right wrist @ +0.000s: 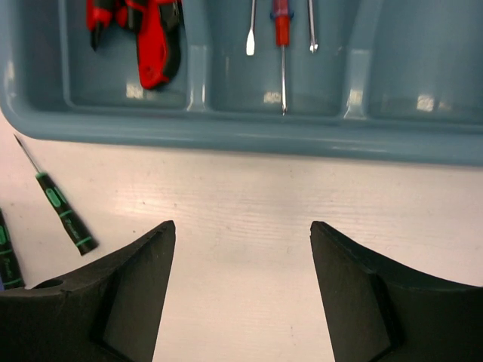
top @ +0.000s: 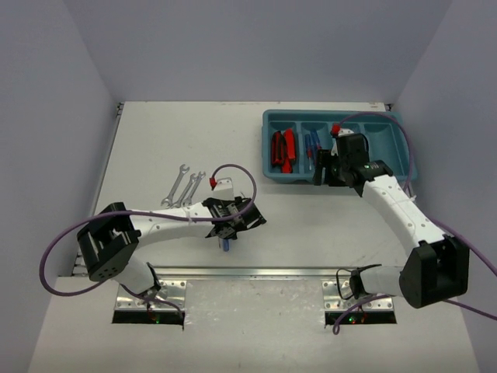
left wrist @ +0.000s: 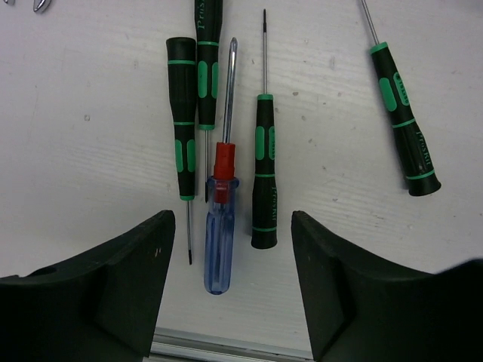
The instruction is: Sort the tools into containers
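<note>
From above, the left gripper (top: pixel 227 231) hovered right of the silver wrenches (top: pixel 184 186), the right gripper (top: pixel 329 176) at the teal tray's (top: pixel 303 114) near rim. Left wrist: fingers (left wrist: pixel 113 279) released, a blue-handled screwdriver (left wrist: pixel 219 226) lying between them among black screwdrivers (left wrist: pixel 264 173). Right wrist: fingers (right wrist: pixel 121 286) released and empty, red-and-black tools (right wrist: pixel 155 38) in the leftmost compartment

Light: bright, even, from overhead
Shadows: soft, faint on table (left wrist: pixel 90 90)
Glare: white spots on tray (right wrist: pixel 241 139) floor
Focus: close views crisp, overhead view coarser
</note>
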